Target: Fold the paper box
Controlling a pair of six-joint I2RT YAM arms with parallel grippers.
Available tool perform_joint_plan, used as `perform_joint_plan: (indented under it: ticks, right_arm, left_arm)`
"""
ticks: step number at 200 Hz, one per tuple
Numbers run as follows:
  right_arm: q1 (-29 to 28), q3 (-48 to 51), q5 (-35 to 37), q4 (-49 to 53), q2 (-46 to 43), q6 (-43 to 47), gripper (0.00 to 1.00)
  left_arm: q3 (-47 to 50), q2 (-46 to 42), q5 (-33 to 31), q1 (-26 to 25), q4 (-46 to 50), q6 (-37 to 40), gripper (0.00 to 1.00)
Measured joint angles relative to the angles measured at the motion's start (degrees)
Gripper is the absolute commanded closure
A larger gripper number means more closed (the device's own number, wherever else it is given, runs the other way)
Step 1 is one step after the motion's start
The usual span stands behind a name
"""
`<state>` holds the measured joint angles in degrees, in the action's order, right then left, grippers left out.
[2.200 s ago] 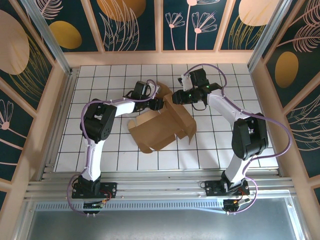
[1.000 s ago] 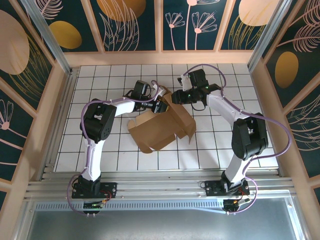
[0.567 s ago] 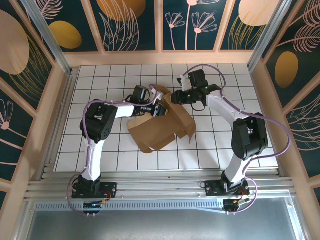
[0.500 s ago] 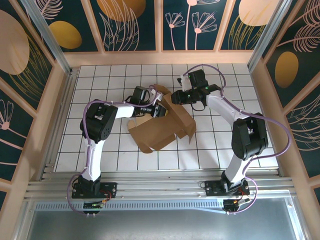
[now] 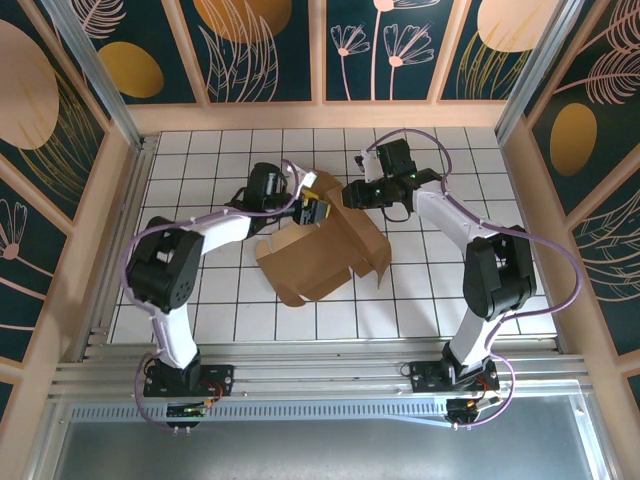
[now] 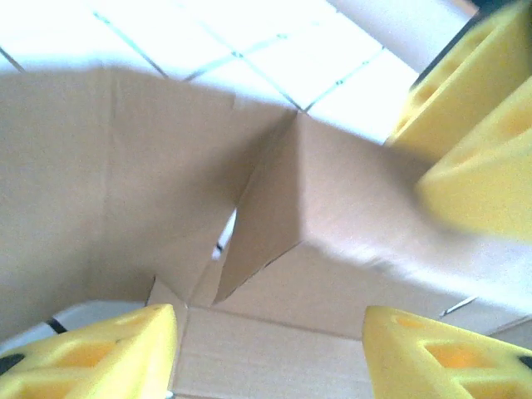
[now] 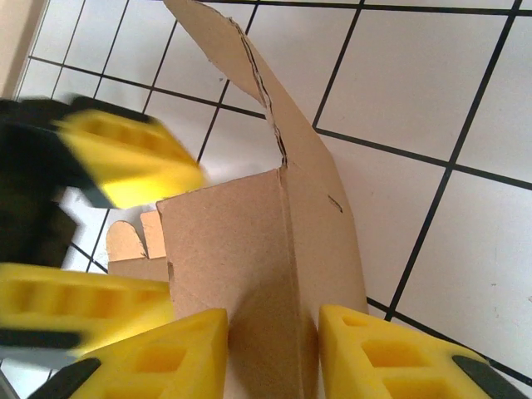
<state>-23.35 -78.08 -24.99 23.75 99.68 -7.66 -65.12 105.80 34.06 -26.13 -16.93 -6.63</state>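
The paper box [image 5: 325,250] lifts its far flap [image 7: 249,241] between my arms: right jaws pinch it, left jaws spread just left of it.

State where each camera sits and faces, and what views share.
Top external: above and behind, looking down on table, both arms, paper box.
Left wrist: on left arm, past open left gripper into the box.
Right wrist: on right arm, down past right gripper clamping a box wall.
Shared: each wrist view catches the other gripper; all show the box.
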Motion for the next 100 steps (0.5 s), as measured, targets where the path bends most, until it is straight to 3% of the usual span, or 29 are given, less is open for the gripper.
perform_joint_plan:
  ticks: [30, 62, 100]
  right_arm:
    - [0.0, -0.2, 0.0, 0.42, 0.0, -0.31, 0.66]
    - [-0.07, -0.26, 0.02, 0.7, -0.09, -0.66, 0.66]
    - [-0.55, 1.42, -0.04, 0.63, -1.55, -2.32, 0.66]
  left_arm:
    - [-1.62, -6.49, -4.0, 1.81, 3.48, 2.29, 0.3]
    - [-12.39, -3.5, -7.8, 5.49, 12.46, 9.81, 0.35]
    - [-20.5, 3.19, -1.68, 10.32, 18.82, 18.36, 0.3]
